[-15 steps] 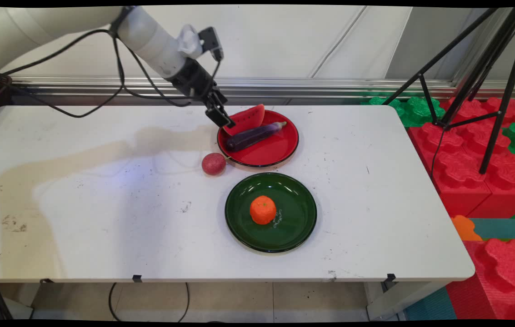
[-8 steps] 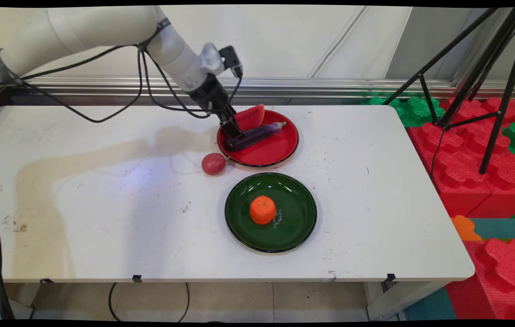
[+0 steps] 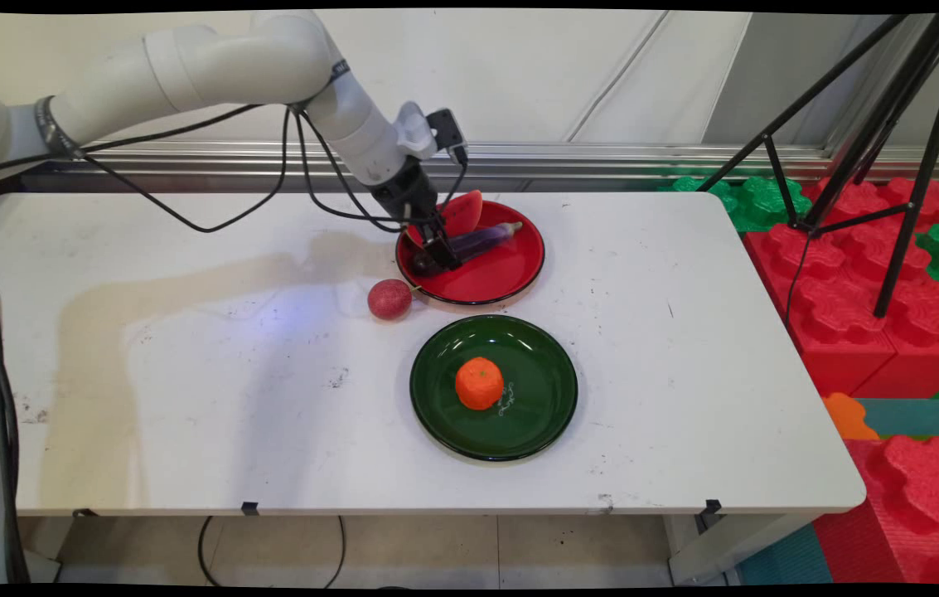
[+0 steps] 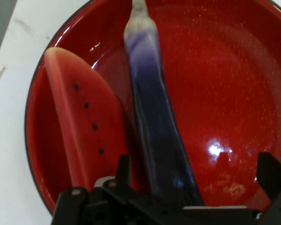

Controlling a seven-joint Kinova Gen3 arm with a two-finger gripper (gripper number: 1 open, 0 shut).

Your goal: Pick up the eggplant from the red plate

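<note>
1. Nearest the camera, on the white table (image 3: 684, 348), a dark green plate (image 3: 539, 414) holds an orange fruit (image 3: 479, 383) at its middle; neither has moved over the last second.
2. Farther back and to the left, a reddish round fruit (image 3: 389, 299) lies on the bare table just beside the red plate's (image 3: 502, 278) near-left rim, where it was a second ago.
3. On the red plate, a purple eggplant (image 3: 481, 240) lies slantwise, and a watermelon slice (image 3: 464, 212) sits behind it at the plate's far-left side. Both keep their earlier places.
4. The gripper (image 3: 437, 253) has come down and to the right: a second ago it hung at the plate's left rim by the watermelon slice, half a second ago it reached the eggplant's thick end, and now it sits low over that end.
5. From the hand view, the gripper (image 4: 196, 180) is spread wide, one finger (image 4: 123, 171) by the watermelon slice (image 4: 84, 122) and the other finger (image 4: 271, 176) over bare red plate (image 4: 239, 84), with the eggplant (image 4: 154, 122) running between them; neither finger visibly presses it.
6. Behind the table, the arm has swung farther into the picture from the left.
</note>
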